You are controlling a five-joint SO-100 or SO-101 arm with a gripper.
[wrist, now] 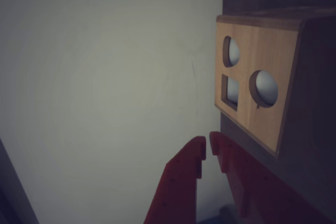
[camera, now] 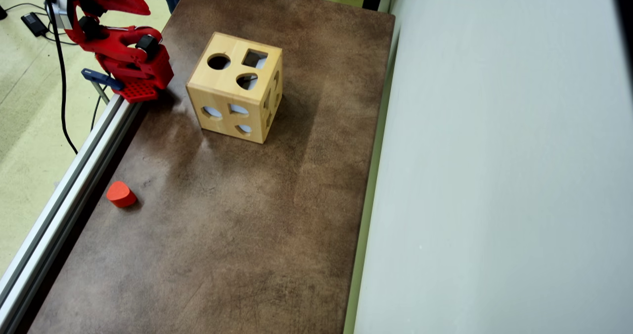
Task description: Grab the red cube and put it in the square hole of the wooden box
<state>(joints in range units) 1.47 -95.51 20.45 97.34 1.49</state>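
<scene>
My gripper (wrist: 206, 145) was clenched on nothing, tips nearly touching, above the table, to one side of the wooden box (wrist: 260, 82). The square hole (camera: 254, 58) sat on the box's top face; I couldn't see the red cube.

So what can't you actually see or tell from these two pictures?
- Red cube: not in either view; only an orange-red rounded block lies on the table.
- Inside of the wooden box: the overhead view shows only small pale patches through its holes.
- Arm: in the overhead view it is partly cut off by the top-left edge.
- Box in the wrist view: dim, and partly cut off by the right edge.
</scene>
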